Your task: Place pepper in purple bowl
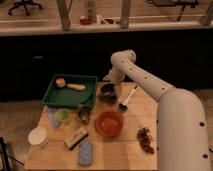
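The purple bowl (107, 93), small and very dark, stands on the wooden table (131, 150) just right of the green tray (89, 80). My gripper (111, 83) hangs from the white arm directly over the bowl's far rim, very close to it. A small reddish shape shows inside the bowl under the gripper. I cannot tell whether it is the pepper. No pepper shows clearly anywhere else.
The larger orange bowl (109, 123) sits in front of the purple bowl. A brush (126, 100) lies to its right. The tray holds a long tan item (75, 87). A green cup (62, 116), a metal cup (84, 115), a white lidded cup (37, 136), a blue sponge (86, 152) and a dark cluster (145, 139) stand around.
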Available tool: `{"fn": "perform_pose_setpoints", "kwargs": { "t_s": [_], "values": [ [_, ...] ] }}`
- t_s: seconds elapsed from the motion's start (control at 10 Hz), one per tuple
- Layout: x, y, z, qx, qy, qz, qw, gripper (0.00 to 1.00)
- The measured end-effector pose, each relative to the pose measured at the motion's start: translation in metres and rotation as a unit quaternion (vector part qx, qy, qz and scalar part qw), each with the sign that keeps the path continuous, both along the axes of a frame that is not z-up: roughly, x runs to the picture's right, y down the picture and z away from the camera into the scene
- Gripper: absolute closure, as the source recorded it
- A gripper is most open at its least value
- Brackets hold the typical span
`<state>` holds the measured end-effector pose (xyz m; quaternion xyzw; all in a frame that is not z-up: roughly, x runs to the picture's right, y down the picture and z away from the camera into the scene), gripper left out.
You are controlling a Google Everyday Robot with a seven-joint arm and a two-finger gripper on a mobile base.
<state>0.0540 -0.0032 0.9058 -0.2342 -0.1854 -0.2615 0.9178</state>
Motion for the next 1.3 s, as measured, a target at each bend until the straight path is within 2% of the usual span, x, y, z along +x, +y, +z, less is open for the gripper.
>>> {"fn": "perform_pose_setpoints", "kwargs": {
  "t_s": [1.3],
  "values": [
    [0.0022,-0.0012,-0.0011,-0.005,-0.004,0.004,1.0,0.2]
  ]
}}
